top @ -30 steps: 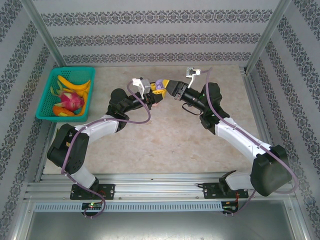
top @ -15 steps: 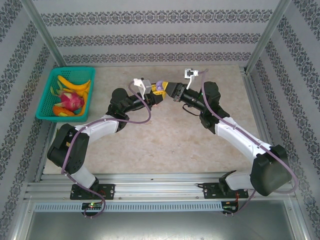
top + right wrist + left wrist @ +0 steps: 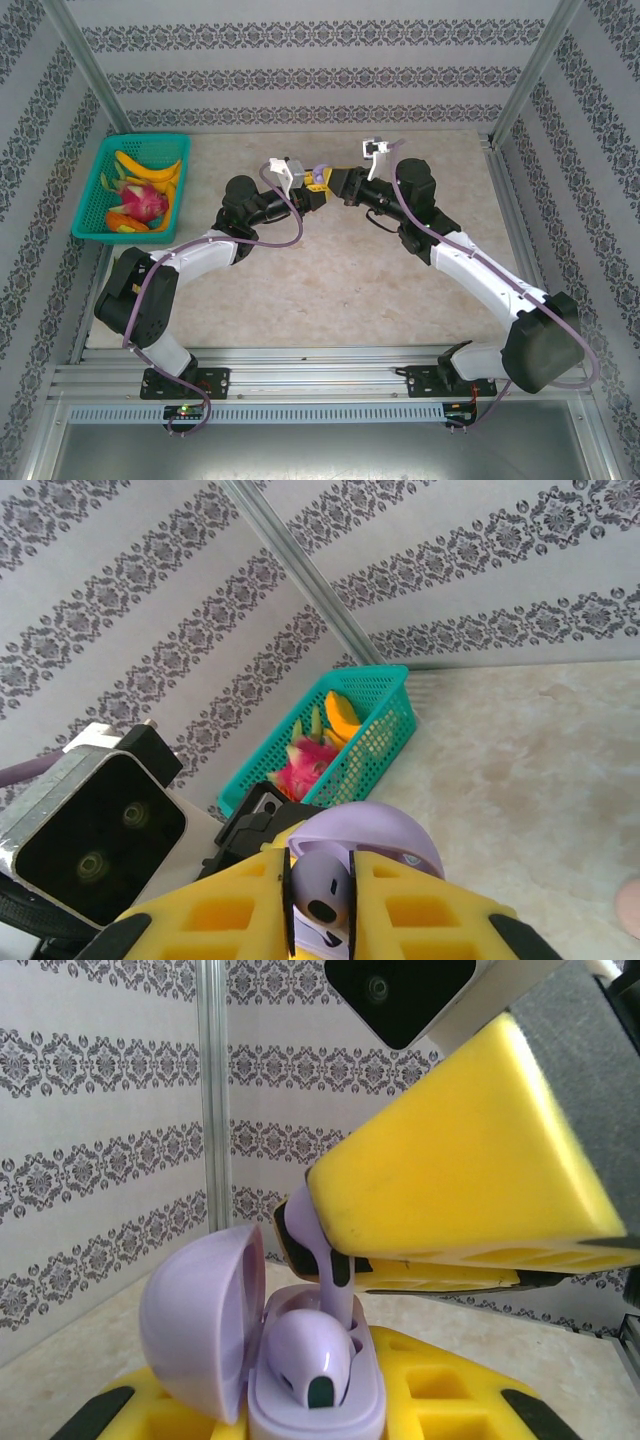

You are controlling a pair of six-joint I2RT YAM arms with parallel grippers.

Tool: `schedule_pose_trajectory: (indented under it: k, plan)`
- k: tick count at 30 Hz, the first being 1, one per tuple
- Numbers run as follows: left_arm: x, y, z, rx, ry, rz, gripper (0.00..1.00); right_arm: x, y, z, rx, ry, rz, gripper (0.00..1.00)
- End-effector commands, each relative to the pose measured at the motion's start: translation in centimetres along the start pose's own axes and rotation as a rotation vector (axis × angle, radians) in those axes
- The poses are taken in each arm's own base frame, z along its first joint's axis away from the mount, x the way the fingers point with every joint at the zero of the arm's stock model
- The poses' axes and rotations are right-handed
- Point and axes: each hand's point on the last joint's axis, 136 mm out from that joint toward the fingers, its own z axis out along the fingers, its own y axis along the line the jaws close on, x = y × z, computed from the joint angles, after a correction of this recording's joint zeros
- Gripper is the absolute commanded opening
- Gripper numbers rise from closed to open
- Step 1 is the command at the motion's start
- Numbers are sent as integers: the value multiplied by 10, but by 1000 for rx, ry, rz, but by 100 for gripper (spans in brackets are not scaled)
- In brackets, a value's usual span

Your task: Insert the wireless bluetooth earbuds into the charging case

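Note:
My left gripper is shut on the light purple charging case, held above the table with its lid swung open to the left. One purple earbud sits in the case. My right gripper is shut on a second purple earbud. In the left wrist view this earbud hangs from the right gripper's yellow fingers with its stem reaching down into the case beside the seated one. From above, the left gripper and right gripper meet tip to tip at the purple case.
A teal basket of fruit stands at the table's far left, and its mesh wall also shows in the right wrist view. A pink disc lies on the table at that view's right edge. Metal frame posts stand at the corners.
The right arm has come down a little and turned, keeping its earbud at the open case. The left arm has barely moved.

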Motion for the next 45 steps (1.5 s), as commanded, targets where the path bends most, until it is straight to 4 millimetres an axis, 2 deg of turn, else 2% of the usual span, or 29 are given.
schedule_pose_trajectory:
  k: [1, 10, 18, 22, 25, 28, 31, 36, 41, 45]
  plan:
    - [-62, -20, -2, 44, -153, 140, 0, 29, -18, -2, 90, 105, 6, 22]
    - [-65, -23, -4, 48, -157, 144, 0, 25, -26, -6, 136, 91, 9, 33]
    - [-61, -25, -3, 53, -150, 141, 0, 11, -18, -6, 116, 62, 24, 43]
    - [-57, -25, -2, 56, -144, 136, 0, -4, -7, -9, 82, 29, 43, 55]
    - [-53, -25, -2, 55, -136, 129, 0, -23, 3, -21, 52, -22, 68, 63]
    - [-46, -24, -3, 53, -122, 120, 0, -43, 10, -38, 39, -67, 86, 66]
    - [-36, -24, -2, 56, -105, 107, 0, -55, 9, -54, 37, -90, 129, 68]
    - [-15, -25, -2, 76, -55, 83, 0, -52, -16, -60, 111, -24, 208, 65]
    - [6, -31, -1, 131, 10, 50, 0, -27, -49, -46, 216, 128, 270, 45]
    - [16, -37, 0, 170, 39, 27, 0, -13, -68, -32, 241, 194, 300, 34]
